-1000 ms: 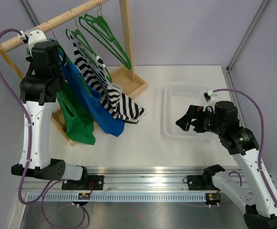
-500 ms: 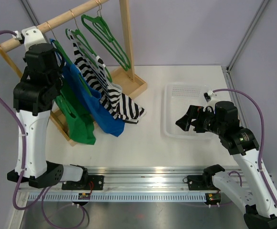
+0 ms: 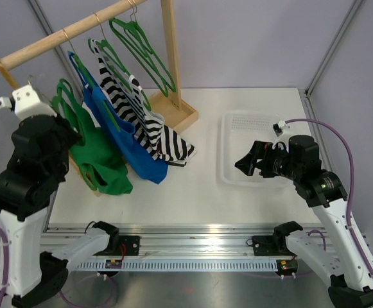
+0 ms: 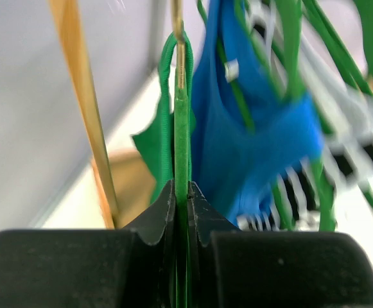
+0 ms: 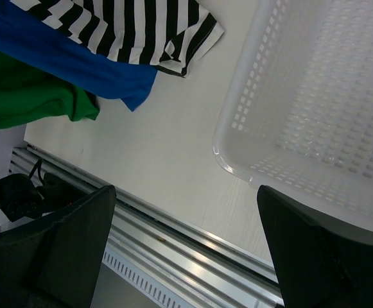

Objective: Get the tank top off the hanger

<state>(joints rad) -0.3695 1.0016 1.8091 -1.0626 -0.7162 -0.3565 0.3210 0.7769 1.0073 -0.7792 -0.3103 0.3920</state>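
Note:
A green tank top (image 3: 99,160) hangs on a green hanger (image 3: 65,96). In the top view the hanger is below and in front of the wooden rod (image 3: 77,29). My left gripper (image 3: 63,125) is mostly hidden under its own arm there. In the left wrist view my left gripper (image 4: 181,192) is shut on the green hanger (image 4: 182,128), with the green top (image 4: 153,144) behind it. My right gripper (image 3: 247,163) is open and empty above the table beside the white basket (image 3: 237,174). Its jaws stand wide apart in the right wrist view (image 5: 186,244).
A blue tank top (image 3: 128,141) and a striped top (image 3: 154,128) hang on the rack next to the green one. Two empty green hangers (image 3: 144,51) hang near the upright post (image 3: 170,51). The basket (image 5: 314,96) lies at the right.
My left arm has swung toward the near left, carrying the green hanger and tank top away from the rod. The right arm has not moved.

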